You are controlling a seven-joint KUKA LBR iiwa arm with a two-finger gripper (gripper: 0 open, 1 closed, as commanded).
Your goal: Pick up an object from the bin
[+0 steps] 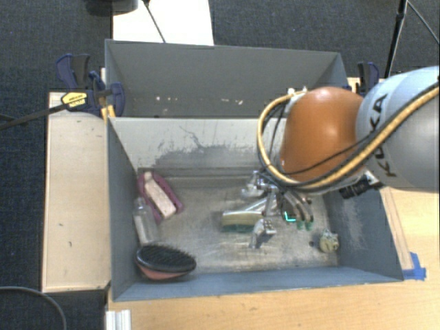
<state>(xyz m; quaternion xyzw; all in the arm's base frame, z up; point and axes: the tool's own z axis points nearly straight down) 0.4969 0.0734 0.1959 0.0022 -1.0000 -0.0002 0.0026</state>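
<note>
Grey bin [227, 81] on light wooden boards. The end effector [260, 215] has its fingers apart, astride the right end of a tan block [237, 218] lying mid-floor. Gripped so near its end, the block could pivot and slip out, I'd say.

Loose items in the bin [220, 81], off to the sides.
Left: pink rectangular pack [161, 192] lying aslant by the wall; small clear bottle [143, 222] just beside it, nearer the front; black oval brush [165, 260] with pinkish underside in the front-left corner. Right: small yellow-green lump [328, 241], well apart from the others.
</note>
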